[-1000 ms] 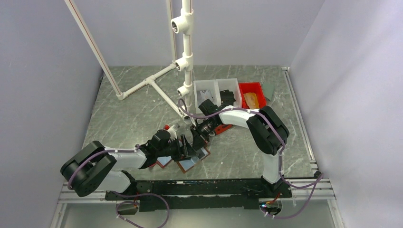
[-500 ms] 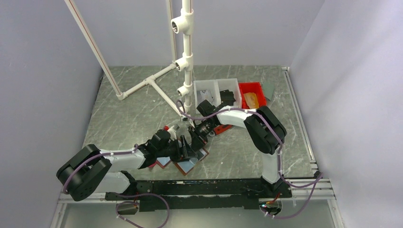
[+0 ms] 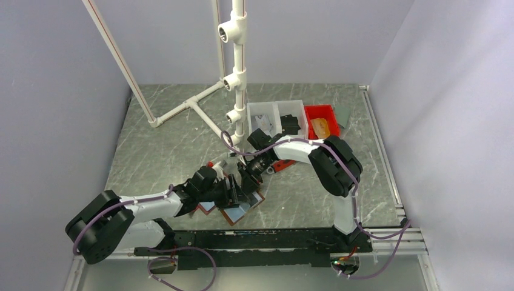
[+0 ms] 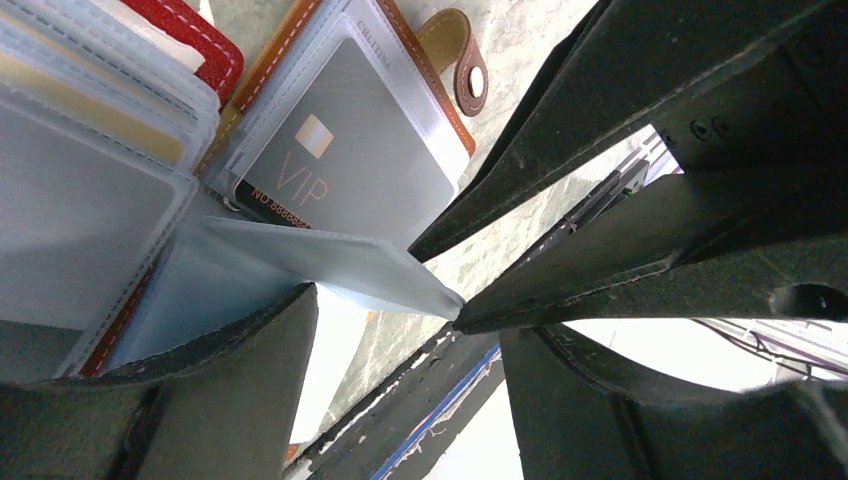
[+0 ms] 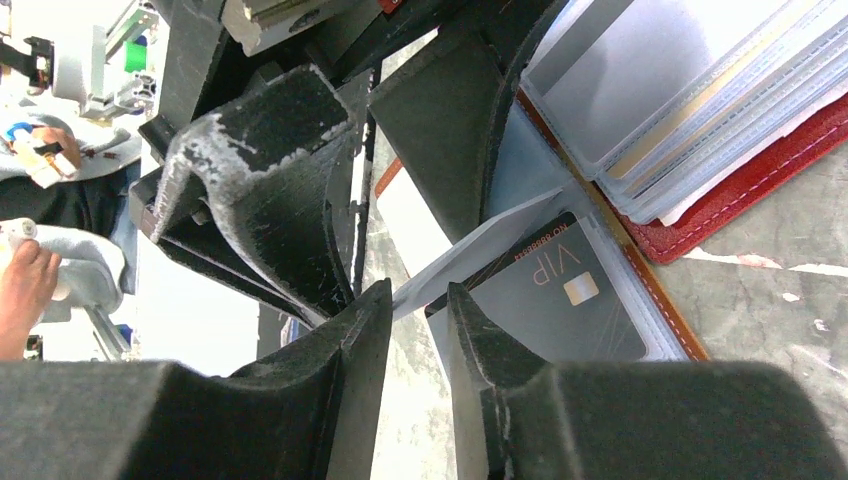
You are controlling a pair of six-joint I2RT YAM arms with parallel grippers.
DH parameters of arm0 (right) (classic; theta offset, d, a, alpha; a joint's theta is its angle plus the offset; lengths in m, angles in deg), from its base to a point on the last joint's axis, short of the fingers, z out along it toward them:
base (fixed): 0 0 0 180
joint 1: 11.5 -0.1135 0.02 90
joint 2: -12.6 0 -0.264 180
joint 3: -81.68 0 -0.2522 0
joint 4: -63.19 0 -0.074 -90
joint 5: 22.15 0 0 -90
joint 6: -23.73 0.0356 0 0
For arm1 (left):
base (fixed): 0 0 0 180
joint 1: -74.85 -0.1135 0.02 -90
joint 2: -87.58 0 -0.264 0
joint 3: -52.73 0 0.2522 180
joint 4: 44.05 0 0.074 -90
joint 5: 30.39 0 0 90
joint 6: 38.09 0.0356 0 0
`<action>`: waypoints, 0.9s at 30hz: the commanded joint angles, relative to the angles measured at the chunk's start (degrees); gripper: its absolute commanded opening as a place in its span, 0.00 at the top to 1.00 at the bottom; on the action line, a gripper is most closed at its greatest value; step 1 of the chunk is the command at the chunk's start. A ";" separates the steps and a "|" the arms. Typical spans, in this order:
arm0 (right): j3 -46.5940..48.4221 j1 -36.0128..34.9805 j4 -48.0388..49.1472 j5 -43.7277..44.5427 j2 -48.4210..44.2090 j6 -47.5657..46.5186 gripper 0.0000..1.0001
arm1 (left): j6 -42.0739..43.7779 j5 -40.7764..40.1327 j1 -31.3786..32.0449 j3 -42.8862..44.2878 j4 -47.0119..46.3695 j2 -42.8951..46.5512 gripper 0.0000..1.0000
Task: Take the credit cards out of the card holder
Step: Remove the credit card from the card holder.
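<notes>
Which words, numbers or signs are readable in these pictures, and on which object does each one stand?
"VIP": on the grey card inside a clear pocket of the card holder.
"NO 8888...": printed under it on the same card; the remaining digits are covered by a loose sleeve.
Small print along the pocket edge: too small to read with certainty.
Top view: no text is readable there.

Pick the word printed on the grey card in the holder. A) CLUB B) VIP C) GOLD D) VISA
B: the grey card, in a clear pocket of the holder, reads VIP under its gold chip.
</notes>
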 commanded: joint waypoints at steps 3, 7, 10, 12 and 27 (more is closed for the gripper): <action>1.99 -2.31 -5.50 -12.62 -0.49 0.44 0.66 | 2.71 -8.82 -0.85 1.34 5.11 -0.14 0.30; 2.12 -2.24 -5.85 -12.68 -0.73 0.07 0.65 | 3.53 -9.55 -0.85 1.72 6.69 0.10 0.36; 1.95 -2.27 -5.16 -11.50 -1.04 0.59 0.64 | 4.09 -10.02 -0.80 1.97 7.89 0.54 0.42; 1.59 -2.26 -4.10 -9.86 -1.25 1.58 0.64 | 4.44 -10.43 -0.59 2.09 8.85 1.14 0.45; 0.68 -2.24 -1.40 -5.29 -2.40 3.73 0.50 | 4.39 -10.82 -0.33 -0.48 14.32 8.07 0.55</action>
